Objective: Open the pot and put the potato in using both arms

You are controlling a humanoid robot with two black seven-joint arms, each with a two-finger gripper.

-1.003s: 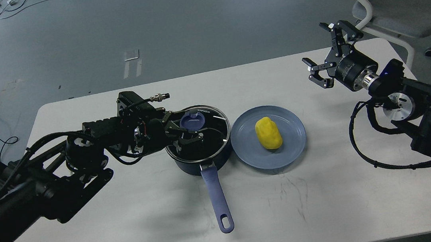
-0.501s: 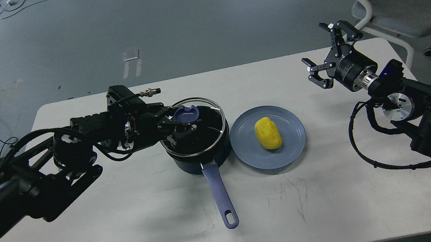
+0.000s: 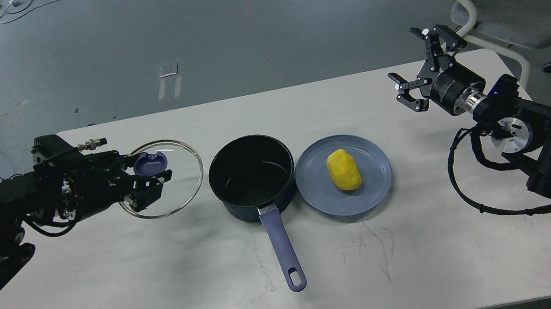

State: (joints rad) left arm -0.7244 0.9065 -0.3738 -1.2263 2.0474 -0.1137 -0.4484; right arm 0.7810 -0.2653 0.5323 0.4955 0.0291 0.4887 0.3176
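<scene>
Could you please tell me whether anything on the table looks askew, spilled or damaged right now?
Nothing stands out. The pot stands upright and open, the potato lies on the blue plate, and the glass lid is held to the pot's left by the left gripper. No spill shows.

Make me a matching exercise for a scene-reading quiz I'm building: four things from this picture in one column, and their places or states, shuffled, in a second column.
Things:
1. glass lid
2. potato
3. saucepan
4. right tool

Places or states:
A. lying on the blue plate
B. open and holding nothing, above the table's far right
C. held by its blue knob in the left tool, left of the saucepan
D. uncovered, nothing inside, handle pointing toward the robot

Pairs: 1-C, 2-A, 3-D, 4-B
</scene>
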